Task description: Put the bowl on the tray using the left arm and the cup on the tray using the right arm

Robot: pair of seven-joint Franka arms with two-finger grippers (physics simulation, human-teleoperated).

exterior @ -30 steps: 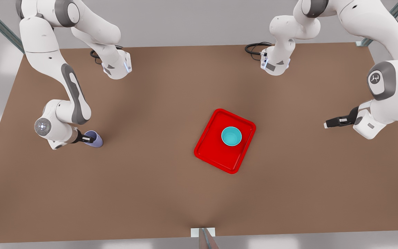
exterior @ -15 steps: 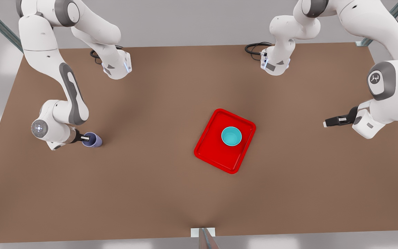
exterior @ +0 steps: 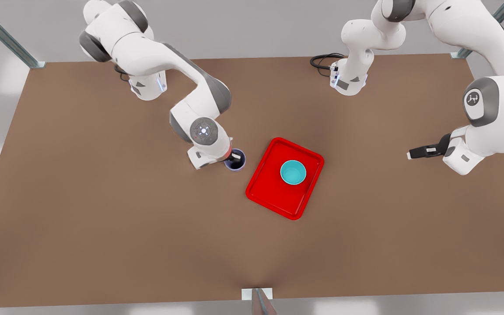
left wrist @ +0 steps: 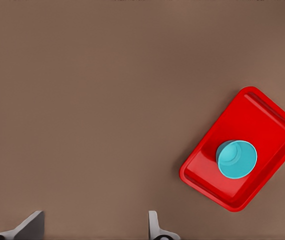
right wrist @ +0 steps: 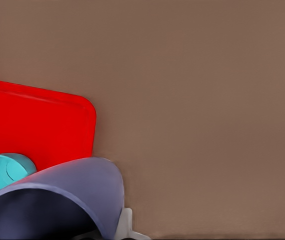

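The right gripper, gripping the cup, is now beside the tray (far from mid-left); left gripper is waiting, fingers spread; bowl unmoved.

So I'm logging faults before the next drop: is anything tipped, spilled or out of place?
Nothing stands out. The bowl sits upright on the tray. The right gripper holds the cup upright beside the tray. The left gripper waits open.

The right claw has carried the cup across the table to just beside the tray.
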